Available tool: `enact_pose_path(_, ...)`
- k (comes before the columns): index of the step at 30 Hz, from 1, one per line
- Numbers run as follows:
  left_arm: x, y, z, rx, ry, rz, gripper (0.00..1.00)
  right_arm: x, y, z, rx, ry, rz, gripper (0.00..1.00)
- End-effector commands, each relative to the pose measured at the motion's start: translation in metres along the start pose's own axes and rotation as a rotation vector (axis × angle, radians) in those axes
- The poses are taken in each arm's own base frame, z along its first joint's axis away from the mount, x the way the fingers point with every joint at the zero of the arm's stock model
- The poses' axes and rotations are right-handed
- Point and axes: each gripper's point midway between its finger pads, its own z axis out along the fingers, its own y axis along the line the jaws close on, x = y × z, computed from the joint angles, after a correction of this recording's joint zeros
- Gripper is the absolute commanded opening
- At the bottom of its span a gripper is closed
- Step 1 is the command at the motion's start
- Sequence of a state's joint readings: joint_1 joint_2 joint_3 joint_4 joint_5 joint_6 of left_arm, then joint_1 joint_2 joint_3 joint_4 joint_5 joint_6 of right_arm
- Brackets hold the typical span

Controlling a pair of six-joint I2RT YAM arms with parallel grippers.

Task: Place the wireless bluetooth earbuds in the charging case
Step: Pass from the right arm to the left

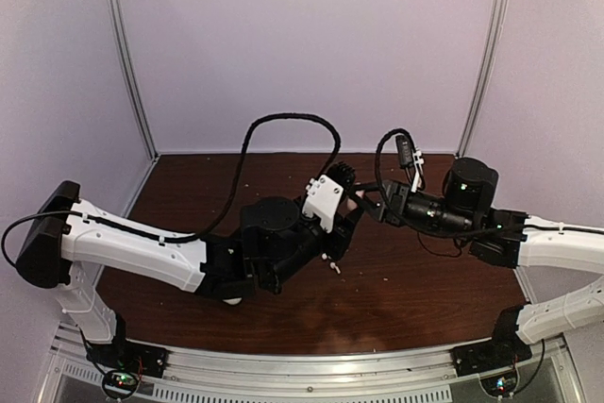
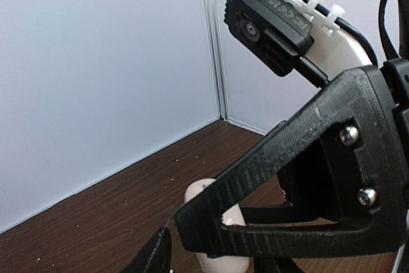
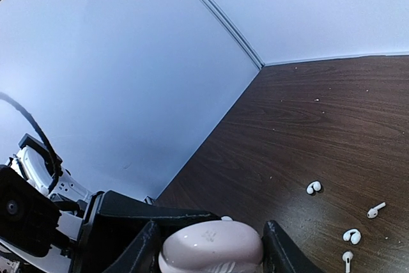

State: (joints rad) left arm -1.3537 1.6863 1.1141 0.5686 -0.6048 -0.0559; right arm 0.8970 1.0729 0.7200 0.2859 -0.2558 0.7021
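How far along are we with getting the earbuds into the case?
Done: nothing visible yet. In hand: the right gripper holds the case off the table, with the left gripper beside it. Left: the earbuds lie loose on the table.

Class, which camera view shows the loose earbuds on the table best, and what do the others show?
The right wrist view: the earbuds lie as four small white pieces on the wooden table, nothing covering them. The top view shows only tiny white specks; the left wrist view shows none.
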Motion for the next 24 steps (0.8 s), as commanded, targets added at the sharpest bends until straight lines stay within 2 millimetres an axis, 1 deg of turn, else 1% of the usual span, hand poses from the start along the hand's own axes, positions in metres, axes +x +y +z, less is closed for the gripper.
enact_pose_path(1,-0.009,0.000,0.008,-0.006,-0.014,-0.037,0.44,-0.003,0.003,0.001,0.003,-0.019,-0.021,0.32)
enact_pose_path(5,-0.009,0.001,0.010,-0.009,-0.010,-0.039,0.32,-0.002,0.004,0.001,0.005,-0.016,-0.026,0.32)
enact_pose_path(9,-0.011,0.003,0.009,-0.015,-0.012,-0.054,0.23,-0.002,0.003,0.001,0.007,-0.019,-0.029,0.33)
enact_pose_path(12,-0.013,0.004,0.007,-0.013,-0.014,-0.062,0.17,-0.001,0.004,0.001,0.002,-0.017,-0.034,0.36)
enact_pose_path(13,-0.014,0.004,0.006,-0.012,-0.017,-0.064,0.15,-0.001,0.005,0.000,-0.004,-0.018,-0.037,0.39)
enact_pose_path(16,-0.019,0.007,0.001,-0.005,-0.030,-0.078,0.10,-0.007,0.013,-0.003,-0.028,-0.033,-0.061,0.62)
enact_pose_path(17,-0.020,0.006,0.000,0.007,-0.034,-0.084,0.08,-0.011,0.016,-0.005,-0.038,-0.041,-0.076,0.68)
enact_pose_path(19,-0.029,0.004,-0.007,0.053,-0.058,-0.100,0.08,-0.019,0.026,-0.011,-0.067,-0.058,-0.115,0.78)
enact_pose_path(21,-0.039,0.000,-0.017,0.120,-0.095,-0.118,0.07,-0.027,0.036,-0.017,-0.094,-0.072,-0.164,0.83)
enact_pose_path(22,-0.041,-0.005,-0.023,0.172,-0.108,-0.126,0.07,-0.029,0.042,-0.020,-0.124,-0.074,-0.189,0.84)
enact_pose_path(24,-0.052,-0.011,-0.036,0.272,-0.149,-0.147,0.07,-0.031,0.054,-0.027,-0.190,-0.069,-0.235,0.84)
